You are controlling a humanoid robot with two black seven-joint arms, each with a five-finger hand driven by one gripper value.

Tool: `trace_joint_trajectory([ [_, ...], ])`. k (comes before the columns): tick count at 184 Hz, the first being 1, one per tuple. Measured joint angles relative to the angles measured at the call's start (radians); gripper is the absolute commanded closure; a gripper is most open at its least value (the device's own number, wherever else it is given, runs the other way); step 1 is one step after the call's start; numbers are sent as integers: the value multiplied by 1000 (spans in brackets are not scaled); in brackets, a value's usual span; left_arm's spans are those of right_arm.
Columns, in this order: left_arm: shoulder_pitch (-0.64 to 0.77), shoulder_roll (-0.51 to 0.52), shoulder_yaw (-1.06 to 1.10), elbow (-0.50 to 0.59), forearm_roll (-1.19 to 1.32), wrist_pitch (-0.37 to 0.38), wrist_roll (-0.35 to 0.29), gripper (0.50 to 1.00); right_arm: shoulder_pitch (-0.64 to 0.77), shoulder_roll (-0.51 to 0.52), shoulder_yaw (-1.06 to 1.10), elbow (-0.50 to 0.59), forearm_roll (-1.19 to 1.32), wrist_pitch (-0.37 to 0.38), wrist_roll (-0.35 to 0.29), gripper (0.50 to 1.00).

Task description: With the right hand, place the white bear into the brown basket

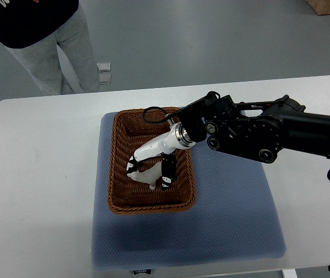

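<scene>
My right arm reaches in from the right across the table [43,150], my hand [153,162] angled down inside the brown basket [117,174] on the blue mat [234,214], fingers open around the white bear [145,174], low over the basket's floor.

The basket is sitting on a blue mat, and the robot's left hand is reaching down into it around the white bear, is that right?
Not quite. It is the right hand, on the arm that comes in from the picture's right edge, that reaches into the basket around the white bear. The top view shows this. The basket does sit on the blue mat.
</scene>
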Motion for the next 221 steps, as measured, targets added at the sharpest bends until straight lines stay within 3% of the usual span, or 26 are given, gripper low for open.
trace_joint_trajectory([
  [45,0,0,0,0,0,0,0,500,31,-28,74,2,54,7,10,576],
  [82,0,0,0,0,0,0,0,500,15,-112,247,-10,207,-24,11,576],
  [152,0,0,0,0,0,0,0,500,-269,-133,756,-226,630,-172,14,576],
  [194,0,0,0,0,0,0,0,500,-390,-119,998,-337,875,-376,18,579],
  [221,0,0,0,0,0,0,0,500,-432,-115,1026,-370,1055,-422,28,579],
])
